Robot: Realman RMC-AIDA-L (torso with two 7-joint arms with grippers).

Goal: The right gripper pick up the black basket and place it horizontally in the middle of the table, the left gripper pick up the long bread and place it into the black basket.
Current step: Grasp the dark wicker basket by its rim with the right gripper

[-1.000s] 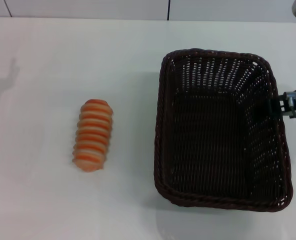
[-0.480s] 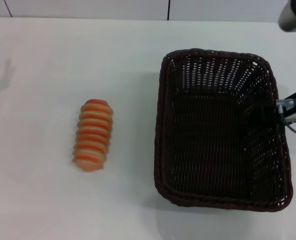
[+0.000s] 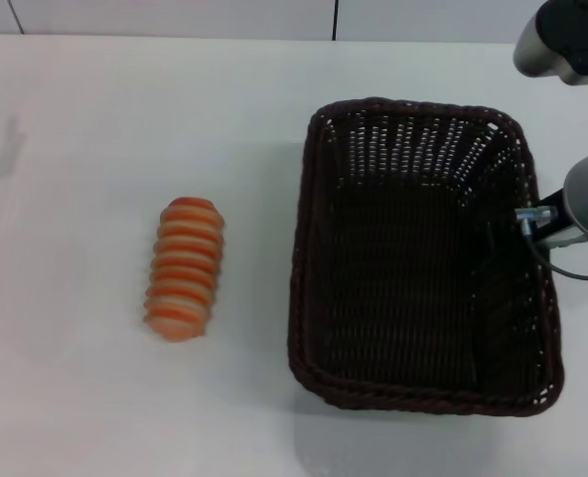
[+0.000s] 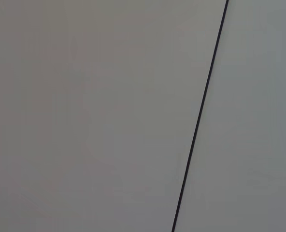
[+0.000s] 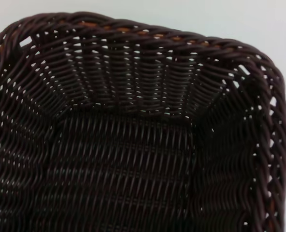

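Note:
The black basket (image 3: 309, 248) stands on the right half of the white table (image 3: 115, 109), its long side running away from me. My right gripper (image 3: 525, 221), on the arm with the blue ring, is at the basket's right wall and is still open at the rim. The right wrist view looks down into the basket (image 5: 133, 72), which holds nothing. The long bread (image 3: 184, 268), striped orange and cream, lies left of the basket and apart from it. The left gripper is out of view.
The left wrist view shows only a pale flat surface crossed by a thin black seam (image 4: 201, 116). A second part of the right arm (image 3: 562, 40) hangs over the table's back right corner. A faint shadow lies at the far left.
The right arm has come in further from the right. The basket has shifted a little to the left with it. The bread has not moved.

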